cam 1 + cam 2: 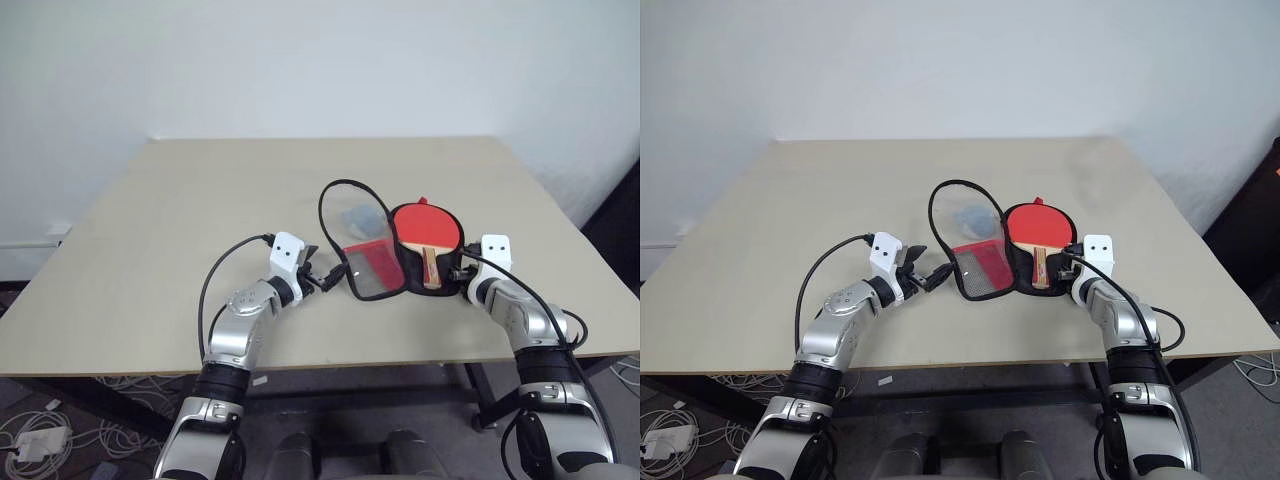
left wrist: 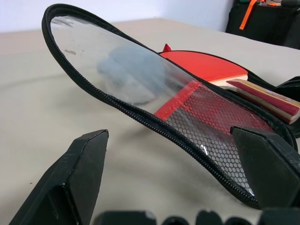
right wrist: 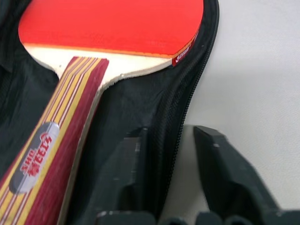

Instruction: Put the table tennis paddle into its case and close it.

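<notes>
Paddle [image 1: 425, 228] handle points toward robot; right end effector [image 3: 180, 154] closing on case [image 3: 187, 101] rim.

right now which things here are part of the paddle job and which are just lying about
Part of the job:
- table tennis paddle, lying in the open case
- case, flap raised
- right gripper, at the case's zip edge
- left gripper, beside the flap

Lying about:
- table

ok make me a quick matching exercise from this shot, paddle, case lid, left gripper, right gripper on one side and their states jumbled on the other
1 table tennis paddle
2 case lid
3 left gripper
4 right gripper

A fingers wide apart beside the raised flap
B fingers astride the case's zip edge
C lying in the black lower half
D propped open, clear window showing

Pairs: 1-C, 2-D, 3-A, 4-B
</notes>
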Robot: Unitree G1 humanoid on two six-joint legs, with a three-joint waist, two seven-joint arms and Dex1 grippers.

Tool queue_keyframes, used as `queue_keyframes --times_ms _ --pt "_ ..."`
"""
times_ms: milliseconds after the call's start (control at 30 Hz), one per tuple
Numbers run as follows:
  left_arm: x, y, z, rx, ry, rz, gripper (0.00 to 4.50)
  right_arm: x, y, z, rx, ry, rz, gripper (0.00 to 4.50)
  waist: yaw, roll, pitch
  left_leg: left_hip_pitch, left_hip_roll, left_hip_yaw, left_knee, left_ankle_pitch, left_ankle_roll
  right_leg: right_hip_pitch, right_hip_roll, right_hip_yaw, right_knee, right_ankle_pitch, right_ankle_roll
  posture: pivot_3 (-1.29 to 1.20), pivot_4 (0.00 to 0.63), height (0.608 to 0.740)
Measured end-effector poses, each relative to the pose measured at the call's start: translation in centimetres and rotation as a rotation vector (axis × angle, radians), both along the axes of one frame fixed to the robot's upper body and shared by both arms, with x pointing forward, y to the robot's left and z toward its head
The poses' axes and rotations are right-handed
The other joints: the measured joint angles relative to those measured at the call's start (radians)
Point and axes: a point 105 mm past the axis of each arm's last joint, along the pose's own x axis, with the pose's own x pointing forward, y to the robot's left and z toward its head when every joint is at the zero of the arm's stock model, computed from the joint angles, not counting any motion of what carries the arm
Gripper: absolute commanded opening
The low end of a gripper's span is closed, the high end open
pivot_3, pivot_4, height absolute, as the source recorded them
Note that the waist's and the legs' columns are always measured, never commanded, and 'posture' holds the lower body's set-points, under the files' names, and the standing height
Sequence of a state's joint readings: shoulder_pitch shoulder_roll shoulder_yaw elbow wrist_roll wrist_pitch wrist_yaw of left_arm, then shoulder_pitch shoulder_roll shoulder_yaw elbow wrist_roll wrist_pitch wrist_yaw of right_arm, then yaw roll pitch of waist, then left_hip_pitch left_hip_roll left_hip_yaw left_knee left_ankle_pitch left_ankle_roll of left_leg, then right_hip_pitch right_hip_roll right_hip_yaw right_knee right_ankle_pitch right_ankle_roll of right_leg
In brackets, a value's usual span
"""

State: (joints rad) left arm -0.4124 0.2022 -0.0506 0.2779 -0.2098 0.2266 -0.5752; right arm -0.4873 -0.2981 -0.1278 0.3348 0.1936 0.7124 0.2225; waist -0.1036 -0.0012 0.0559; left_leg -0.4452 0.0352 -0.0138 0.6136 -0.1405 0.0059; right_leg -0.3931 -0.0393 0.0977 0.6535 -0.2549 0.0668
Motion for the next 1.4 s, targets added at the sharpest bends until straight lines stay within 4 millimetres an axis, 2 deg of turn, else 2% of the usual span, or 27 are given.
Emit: queue_keyframes --times_ms 67,233,433,867,1033,1300,1400 --pt "0.0 0.0 0.0 0.0 -0.002 0.0 4.5 -0.1 0.2 0.1 0.004 0.007 0.026 0.02 0.0 0.0 0.0 0.0 0.0 0.0 0.0 0.0 0.0 0.0 0.0 0.0 0.0 0.0 0.0 0.0 0.0 0.716" --pt "0.1 0.2 0.1 0.005 -0.005 0.003 4.5 -0.9 0.4 0.2 -0.009 0.029 0.105 0.02 0.002 -0.001 -0.001 0.0 0.0 0.0 -0.001 0.0 0.0 0.0 0.0 0.0 -0.001 0.0 0.0 0.0 0.0 0.716" --pt "0.8 1.6 0.9 0.013 -0.029 0.039 4.5 -2.5 0.1 0.6 -0.017 0.071 0.205 0.02 0.005 -0.002 -0.001 0.0 0.0 0.0 -0.005 0.0 0.0 0.001 0.0 -0.001 -0.008 -0.001 0.0 0.0 0.0 0.716" --pt "1.6 3.6 1.3 -0.001 -0.034 0.1 4.5 -7.2 -0.1 0.8 -0.012 0.145 0.407 0.02 0.038 -0.006 -0.003 -0.002 0.0 0.001 -0.006 -0.003 -0.003 0.001 0.0 -0.002 -0.013 -0.004 0.001 0.0 0.0 0.716" --pt "2.0 4.0 1.6 0.0 -0.047 0.111 4.5 -10.1 -0.8 1.0 0.02 0.202 0.49 0.02 0.057 -0.007 -0.003 -0.002 0.0 0.001 -0.004 -0.003 -0.003 0.002 -0.001 -0.002 -0.013 -0.004 0.001 0.0 0.0 0.716" --pt "2.0 4.0 1.3 0.001 -0.039 0.107 4.5 -13.4 -2.1 1.4 0.063 0.265 0.549 0.02 0.057 -0.008 -0.002 -0.002 0.0 0.001 -0.002 -0.003 -0.003 0.002 -0.002 -0.002 -0.013 -0.003 0.001 0.0 0.0 0.716" --pt "1.9 3.8 1.1 0.0 -0.033 0.104 4.5 -13.6 -2.0 1.4 0.062 0.264 0.561 0.02 0.056 -0.009 -0.002 -0.002 0.0 0.002 -0.001 -0.003 -0.003 0.002 -0.002 -0.002 -0.013 -0.003 0.001 0.0 0.0 0.716"
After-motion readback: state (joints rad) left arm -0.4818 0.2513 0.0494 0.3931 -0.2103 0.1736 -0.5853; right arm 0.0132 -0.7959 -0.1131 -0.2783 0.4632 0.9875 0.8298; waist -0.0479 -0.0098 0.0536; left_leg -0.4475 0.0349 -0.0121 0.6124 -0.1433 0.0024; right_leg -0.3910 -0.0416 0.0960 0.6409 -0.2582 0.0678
